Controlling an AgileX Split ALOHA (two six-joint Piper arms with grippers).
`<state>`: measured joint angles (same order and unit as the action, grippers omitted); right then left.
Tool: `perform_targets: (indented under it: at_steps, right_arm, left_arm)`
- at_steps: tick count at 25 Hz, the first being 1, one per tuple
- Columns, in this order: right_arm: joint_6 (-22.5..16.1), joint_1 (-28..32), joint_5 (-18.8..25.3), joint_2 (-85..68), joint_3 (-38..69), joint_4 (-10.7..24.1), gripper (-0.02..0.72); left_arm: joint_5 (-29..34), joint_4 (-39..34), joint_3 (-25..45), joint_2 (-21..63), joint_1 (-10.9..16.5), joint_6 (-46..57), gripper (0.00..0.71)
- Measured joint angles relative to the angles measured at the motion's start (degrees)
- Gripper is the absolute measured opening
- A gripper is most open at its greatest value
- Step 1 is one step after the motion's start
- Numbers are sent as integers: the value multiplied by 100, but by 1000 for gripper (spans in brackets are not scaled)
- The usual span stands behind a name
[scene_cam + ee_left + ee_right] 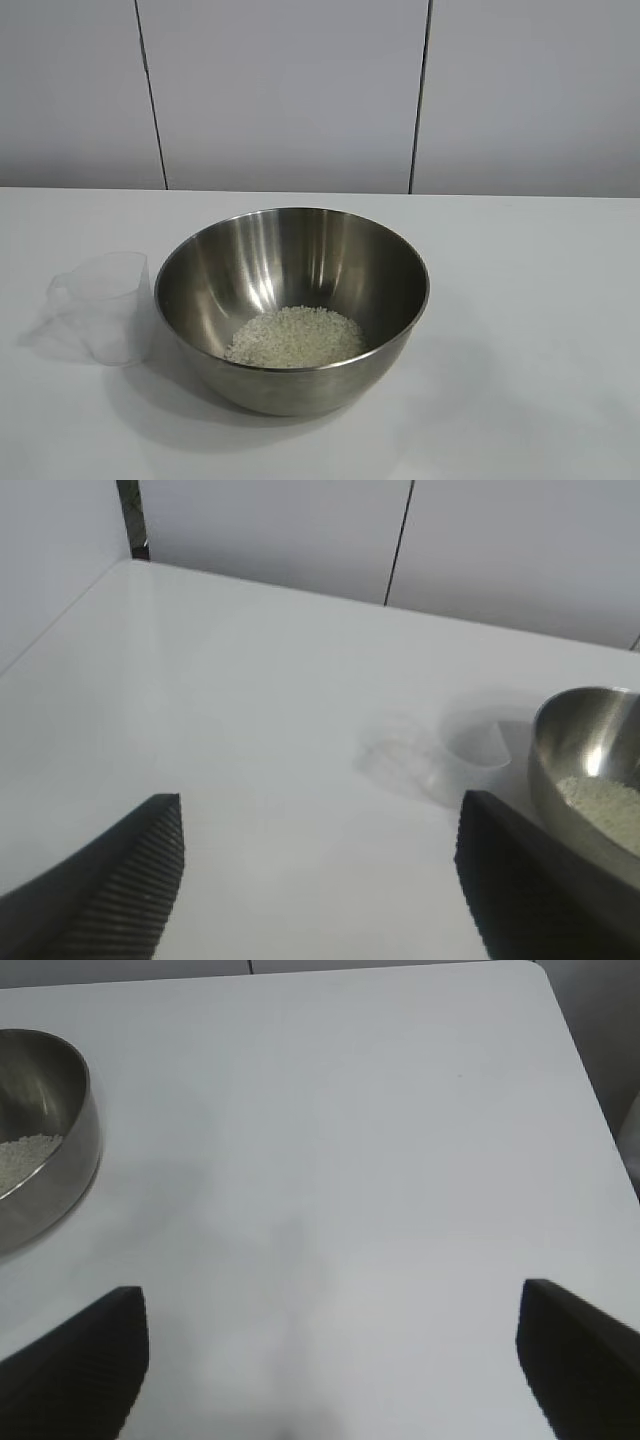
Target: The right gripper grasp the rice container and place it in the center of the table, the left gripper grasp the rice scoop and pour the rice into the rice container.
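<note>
Both sets of jaws stand apart and empty — the left gripper (318,880) and the right gripper (335,1360) each hang over bare table.

Spread across the scene is the white table (530,300), plain and matte, with a pale panelled wall (285,90) behind it, split by thin dark seams. At the centre sits the rice container (292,308), its steel wall mirroring the room, with the rice (296,337) heaped low inside. Just left of it, upright on the tabletop, stands the rice scoop (103,305) — clear plastic, faint against the white, and whether it touches the container is hard to tell. Neither arm appears in the exterior view; each wrist view cuts the container off at its edge.
</note>
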<state>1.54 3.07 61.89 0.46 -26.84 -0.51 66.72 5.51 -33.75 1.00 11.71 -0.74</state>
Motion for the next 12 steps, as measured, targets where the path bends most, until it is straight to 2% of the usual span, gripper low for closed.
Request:
perform_targets:
  at_steps: [4,12]
  right_arm:
    - [0,0,-5,0,0,-5,694]
    - [0,0,-5,0,0,-10,694]
  left_arm:
    - [18,-156,490,-5,0,74,546]
    - [-156,-283,581,-5,0,119,546]
